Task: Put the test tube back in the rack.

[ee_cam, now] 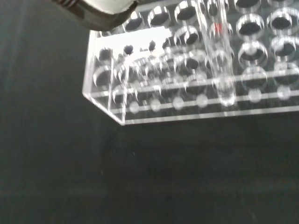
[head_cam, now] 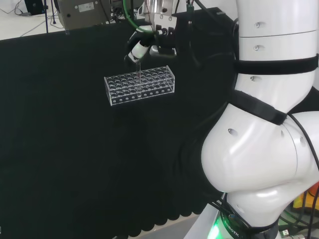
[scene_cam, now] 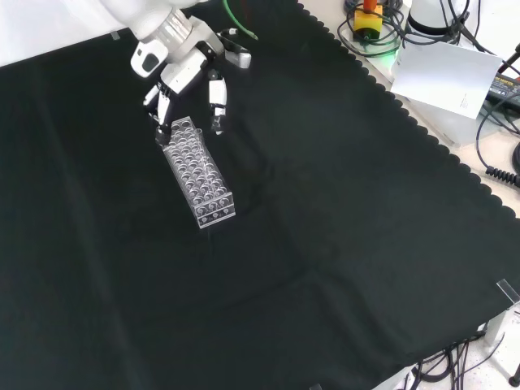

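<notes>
A clear plastic rack (head_cam: 140,84) with several rows of holes lies on the black cloth; in the front view the rack (scene_cam: 200,175) runs away from the camera. The hand (head_cam: 149,44) hovers just above the rack's far side, and its fingers (head_cam: 135,52) are open around the top of a clear test tube (head_cam: 138,68). The tube stands upright with its lower part inside a rack hole. In the wrist view the test tube (ee_cam: 218,51), with a small red mark, reaches down through the rack (ee_cam: 140,112) almost to its base. In the front view the hand (scene_cam: 183,75) sits over the rack's far end.
The arm's white links (head_cam: 269,124) rise at the right of the head view. Cables and a white box (scene_cam: 443,77) lie beyond the cloth's scalloped edge in the front view. Black cloth (scene_cam: 341,244) stretches around the rack on all sides.
</notes>
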`<state>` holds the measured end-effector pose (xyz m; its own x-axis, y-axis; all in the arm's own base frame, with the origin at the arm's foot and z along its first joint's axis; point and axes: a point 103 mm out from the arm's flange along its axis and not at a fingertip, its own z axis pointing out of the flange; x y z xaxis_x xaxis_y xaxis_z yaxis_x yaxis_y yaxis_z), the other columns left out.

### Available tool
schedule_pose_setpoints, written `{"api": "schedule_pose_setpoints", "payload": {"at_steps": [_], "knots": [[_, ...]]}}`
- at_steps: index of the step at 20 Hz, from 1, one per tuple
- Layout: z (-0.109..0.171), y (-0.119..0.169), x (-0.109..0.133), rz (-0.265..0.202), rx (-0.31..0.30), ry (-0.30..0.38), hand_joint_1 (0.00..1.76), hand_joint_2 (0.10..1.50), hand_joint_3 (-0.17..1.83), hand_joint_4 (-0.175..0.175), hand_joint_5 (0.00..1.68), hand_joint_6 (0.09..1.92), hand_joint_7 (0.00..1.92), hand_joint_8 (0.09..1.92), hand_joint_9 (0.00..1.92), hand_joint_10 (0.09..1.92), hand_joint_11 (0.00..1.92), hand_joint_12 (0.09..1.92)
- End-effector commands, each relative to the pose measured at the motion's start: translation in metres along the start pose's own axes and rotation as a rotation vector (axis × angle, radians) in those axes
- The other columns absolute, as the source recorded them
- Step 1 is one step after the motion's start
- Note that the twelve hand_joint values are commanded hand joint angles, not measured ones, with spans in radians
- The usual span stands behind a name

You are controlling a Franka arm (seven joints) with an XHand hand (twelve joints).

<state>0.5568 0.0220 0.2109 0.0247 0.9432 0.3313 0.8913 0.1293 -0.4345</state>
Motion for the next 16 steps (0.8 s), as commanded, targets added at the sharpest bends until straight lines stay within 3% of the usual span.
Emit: {"api": "schedule_pose_setpoints", "payload": {"at_steps": [1, 5, 8, 14, 16], "knots": [[-0.056, -0.021, 0.013, -0.083, -0.137, 0.012, 0.86, 0.83, -0.10, 0.029, 0.44, 0.09, 0.53, 0.09, 0.56, 0.09, 0.00, 1.45], [-0.083, -0.042, 0.019, -0.101, -0.202, 0.000, 0.85, 0.83, -0.10, 0.029, 0.43, 0.09, 0.51, 0.09, 0.55, 0.09, 0.00, 1.44], [-0.095, -0.057, 0.028, -0.115, -0.220, -0.058, 0.85, 0.83, -0.10, 0.029, 0.42, 0.09, 0.50, 0.09, 0.54, 0.09, 0.00, 1.43], [-0.107, -0.091, 0.036, -0.095, -0.287, -0.011, 0.85, 0.83, -0.10, 0.029, 0.41, 0.09, 0.50, 0.09, 0.52, 0.09, 0.00, 1.42], [-0.108, -0.102, 0.036, -0.085, -0.281, -0.014, 0.85, 0.83, -0.10, 0.030, 0.40, 0.09, 0.50, 0.09, 0.52, 0.09, 0.00, 1.42]]}}
